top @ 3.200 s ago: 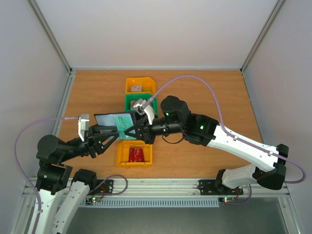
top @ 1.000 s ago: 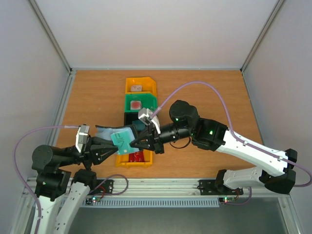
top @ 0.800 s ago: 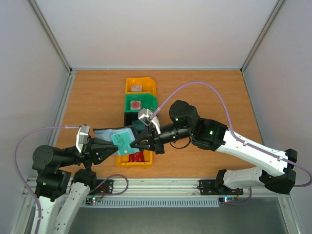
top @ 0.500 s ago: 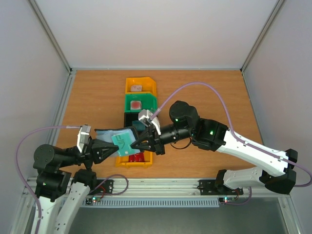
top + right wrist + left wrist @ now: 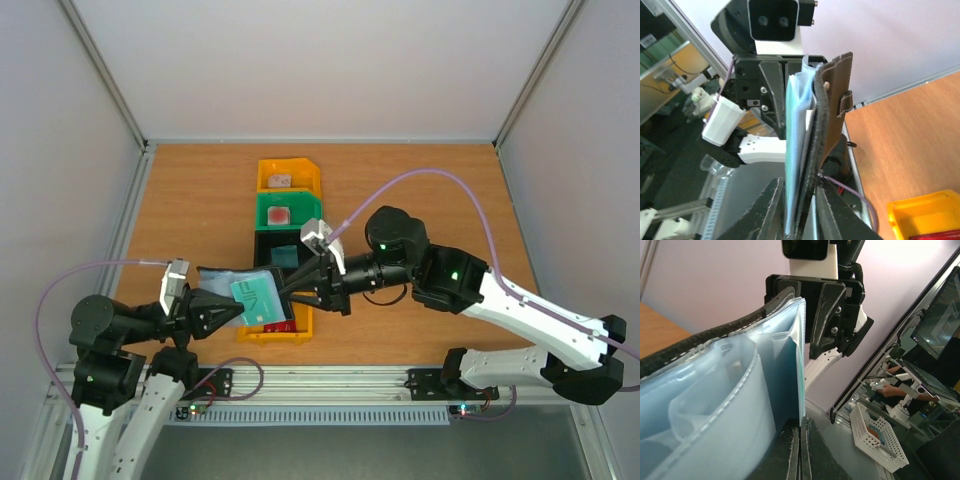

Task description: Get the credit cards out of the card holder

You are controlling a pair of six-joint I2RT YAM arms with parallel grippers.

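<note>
The card holder [image 5: 214, 282] hangs in the air above the near left of the table, its shiny blue pockets fanned open. A teal credit card [image 5: 258, 298] sticks out of it on the near side. My left gripper [image 5: 232, 308] is shut on the card's left edge, with the pockets [image 5: 715, 385] bulging to its left. My right gripper [image 5: 290, 296] faces it from the right. In the right wrist view its jaws [image 5: 800, 220] stand slightly apart, astride the holder's dark cover [image 5: 832, 100] and the teal card [image 5: 791, 140].
A row of bins runs down the table's middle: yellow [image 5: 288, 175], green [image 5: 288, 210], black [image 5: 268, 243] and a near yellow one [image 5: 300, 325]. A red card [image 5: 281, 322] lies in the near yellow bin, just under the held holder. Bare wood [image 5: 450, 200] lies right of the bins.
My left gripper has closed on the teal card. My right gripper's jaws have parted, and that arm has drawn back to the right. Holder and card shifted slightly nearer.
</note>
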